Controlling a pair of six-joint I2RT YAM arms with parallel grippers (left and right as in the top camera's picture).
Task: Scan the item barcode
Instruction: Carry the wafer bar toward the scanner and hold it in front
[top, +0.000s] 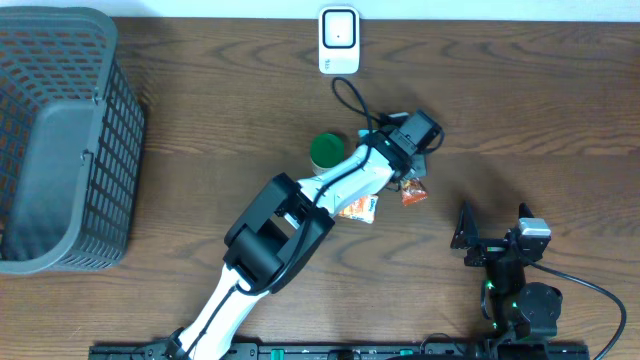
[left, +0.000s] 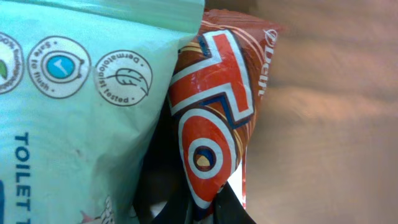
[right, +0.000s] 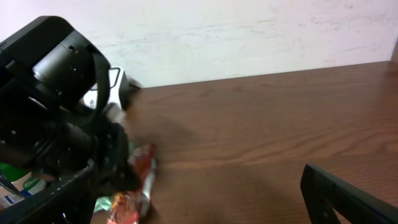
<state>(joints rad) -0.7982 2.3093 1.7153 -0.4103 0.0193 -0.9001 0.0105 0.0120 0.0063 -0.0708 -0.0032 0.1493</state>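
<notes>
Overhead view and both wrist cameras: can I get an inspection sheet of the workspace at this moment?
Surface: dark wooden table.
Job's things: white scanner at the far edge; red snack packet at the left arm's tip.
Clutter: mint wipes pack, green-lidded container, orange packet, grey basket at the left.
Tools: left tool shut, apparently on the red snack packet; right tool open, empty.
Cables: black cable loops from the left tool back along the left arm; thin cable at the right arm.
Surroundings: pale wall behind the table.
</notes>
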